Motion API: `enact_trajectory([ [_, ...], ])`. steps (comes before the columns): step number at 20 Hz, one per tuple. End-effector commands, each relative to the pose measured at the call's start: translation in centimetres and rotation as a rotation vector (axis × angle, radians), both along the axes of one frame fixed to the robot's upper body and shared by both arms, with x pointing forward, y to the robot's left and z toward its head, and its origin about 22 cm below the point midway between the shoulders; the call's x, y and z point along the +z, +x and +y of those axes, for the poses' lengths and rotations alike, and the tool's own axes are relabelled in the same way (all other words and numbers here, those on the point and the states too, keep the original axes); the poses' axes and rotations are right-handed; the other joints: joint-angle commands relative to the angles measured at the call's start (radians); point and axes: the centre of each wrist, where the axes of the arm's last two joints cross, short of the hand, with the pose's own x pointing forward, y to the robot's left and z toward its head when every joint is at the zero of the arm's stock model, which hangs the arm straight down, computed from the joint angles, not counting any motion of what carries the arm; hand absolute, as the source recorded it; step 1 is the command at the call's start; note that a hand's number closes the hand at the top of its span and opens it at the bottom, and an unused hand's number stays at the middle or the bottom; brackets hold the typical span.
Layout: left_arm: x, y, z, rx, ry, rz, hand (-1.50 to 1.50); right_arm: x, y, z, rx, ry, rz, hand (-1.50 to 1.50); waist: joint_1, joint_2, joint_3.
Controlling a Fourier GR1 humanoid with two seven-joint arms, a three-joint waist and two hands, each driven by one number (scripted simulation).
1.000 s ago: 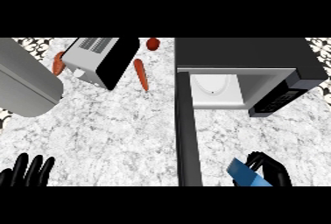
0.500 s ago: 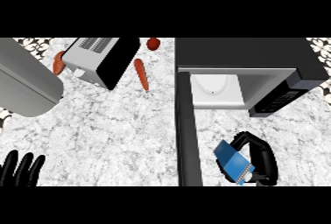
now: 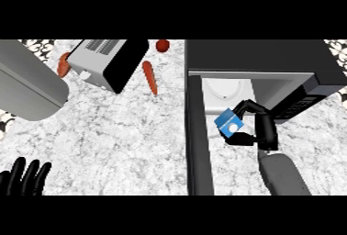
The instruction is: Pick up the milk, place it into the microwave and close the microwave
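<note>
The left hand (image 3: 25, 178) is resting at 7 o'clock, fingers straight and holding nothing. The right hand (image 3: 260, 127) is curling around the small blue milk carton (image 3: 230, 123), carrying it just in front of the open dark grey microwave (image 3: 271, 59); its white cavity (image 3: 227, 89) is lying toward 12 o'clock. The carton's long axis is tilting toward 11 o'clock. No readable writing is showing.

1 milk carton (image 3: 230, 122), 1 microwave (image 3: 271, 62), 1 toaster (image 3: 108, 62), 2 robot hands (image 3: 261, 126) (image 3: 24, 176)

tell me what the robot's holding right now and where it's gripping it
The right hand holds the blue milk carton, fingers and thumb curled round its sides. The left hand holds nothing.
</note>
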Motion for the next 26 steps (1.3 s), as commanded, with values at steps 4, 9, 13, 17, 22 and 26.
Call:
enact_trajectory([
  [4,-0.2,1.3,0.1,-0.018,-0.003,-0.016,-1.50,1.4,6.5,-1.4,-0.095,-0.104,0.032,1.50,0.017,0.011,0.002],
  [9,-0.3,0.7,1.3,-0.031,-0.011,-0.008,-1.50,2.4,8.8,-1.9,-0.185,-0.183,0.071,1.50,0.032,0.012,0.001],
  [13,-0.1,1.2,0.2,-0.049,-0.023,-0.017,-1.50,4.1,10.1,-4.5,-0.343,-0.192,0.021,1.50,0.042,0.023,0.003],
  [17,-0.5,0.9,1.0,-0.034,0.004,-0.012,-1.50,4.7,10.8,-3.9,-0.443,-0.323,-0.060,1.50,0.057,0.023,0.002],
  [22,-0.4,1.7,1.5,-0.009,0.057,0.001,-1.50,5.1,11.5,-3.4,-0.337,-0.486,-0.024,-1.50,0.066,0.031,0.003],
  [26,0.0,1.3,0.9,-0.038,0.055,0.012,-1.50,5.0,11.8,-2.5,-0.262,-0.510,0.014,-1.50,0.068,0.030,0.004],
])
